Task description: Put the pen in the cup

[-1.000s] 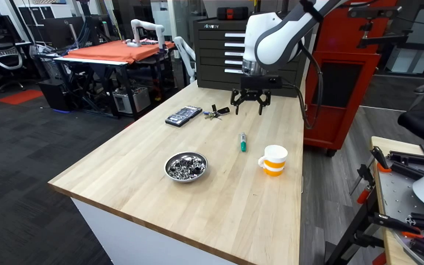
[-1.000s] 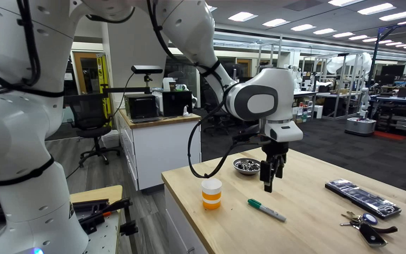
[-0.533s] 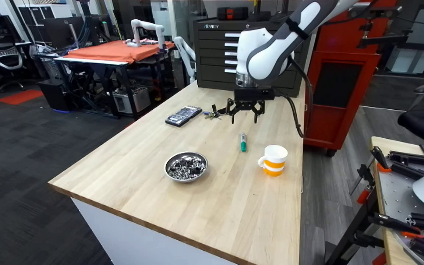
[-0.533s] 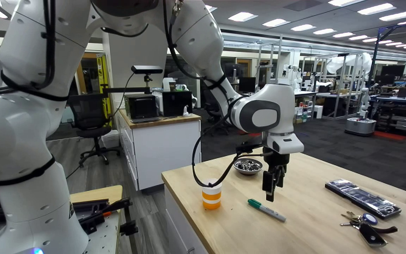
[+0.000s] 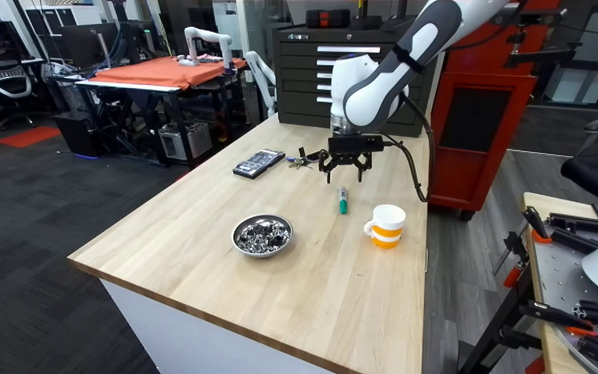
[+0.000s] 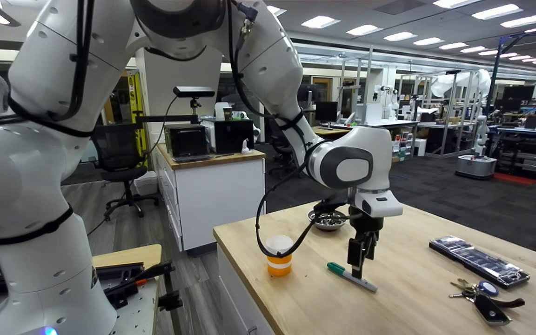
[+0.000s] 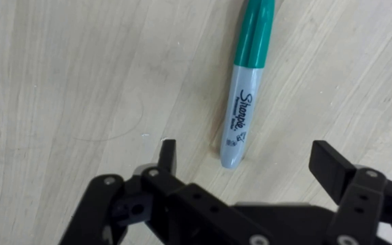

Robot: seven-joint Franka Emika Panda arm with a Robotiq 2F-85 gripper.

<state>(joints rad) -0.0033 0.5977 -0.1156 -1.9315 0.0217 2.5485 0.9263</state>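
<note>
The pen is a green-capped marker with a grey barrel (image 5: 343, 201). It lies flat on the wooden table in both exterior views (image 6: 336, 268). In the wrist view the pen (image 7: 243, 85) lies with its cap away from the gripper and its grey end between the open jaws. The white cup with orange bands (image 5: 387, 223) stands upright near the table edge. It also shows in an exterior view (image 6: 279, 267), partly behind the arm's cable. My gripper (image 5: 344, 181) is open and empty, low above the pen's grey end (image 6: 363, 268). Its pads are wide apart on either side of the pen (image 7: 243, 144).
A metal bowl (image 5: 260, 254) of small shiny parts stands to one side of the pen and cup. A flat black case (image 5: 258, 163) and a bunch of keys (image 5: 299, 162) lie farther back. A dark tool chest (image 5: 307, 117) stands at the table's far end.
My gripper has come down towards the table and shifted slightly over the pen's grey end, staying open. The pen and cup have not moved.
</note>
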